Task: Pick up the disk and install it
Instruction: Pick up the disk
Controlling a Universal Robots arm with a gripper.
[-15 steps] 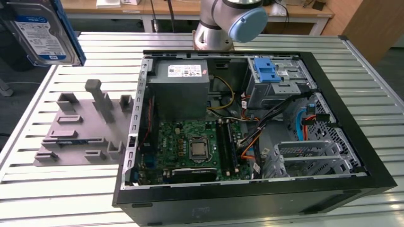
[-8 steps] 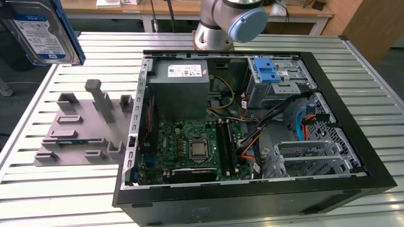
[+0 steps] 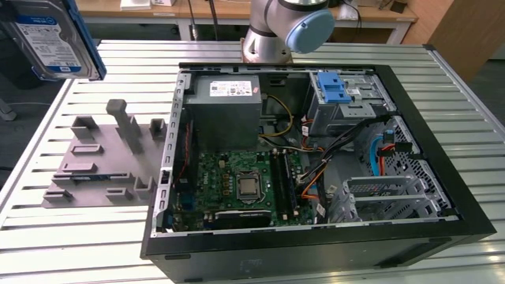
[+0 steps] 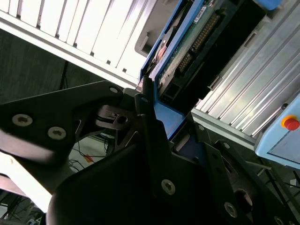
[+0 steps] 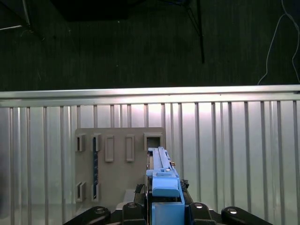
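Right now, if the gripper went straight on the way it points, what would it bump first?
Probably the grey holder plate. The gripper is shut on the disk, whose far end leads and lines up with that plate in the first wrist view. How far off it is, I cannot tell.

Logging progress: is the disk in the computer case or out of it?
Out: the gripper holds the disk in the air, apart from the case.
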